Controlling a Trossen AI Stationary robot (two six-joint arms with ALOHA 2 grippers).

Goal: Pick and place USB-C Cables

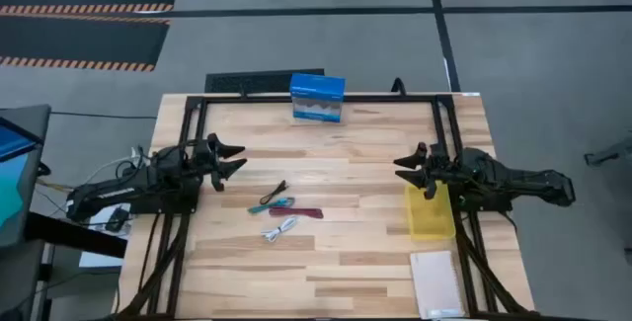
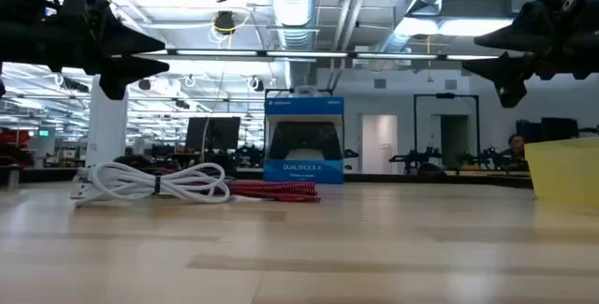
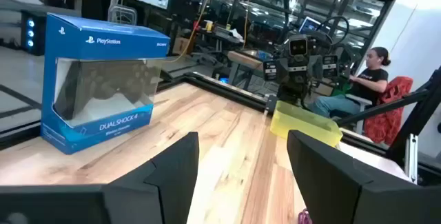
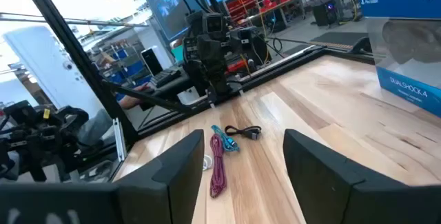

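Four USB-C Cables [image 1: 281, 210] lie loose mid-table, with both arms raised and empty.

The left gripper [image 1: 229, 160] and right gripper [image 1: 407, 168] hover with fingers half open, well apart from the cables. Whichever goes first should probably take an outer bundle, closing across its coil. From the low view, only the white cable [image 2: 154, 183] and maroon cable [image 2: 276, 190] show; the yellow bin [image 1: 431, 211] is partly covered.

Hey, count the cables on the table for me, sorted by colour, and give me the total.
Black cable: 1
Teal cable: 1
Red cable: 1
White cable: 1
Total: 4 cables, all lying loose on the wooden table, between the two arms.
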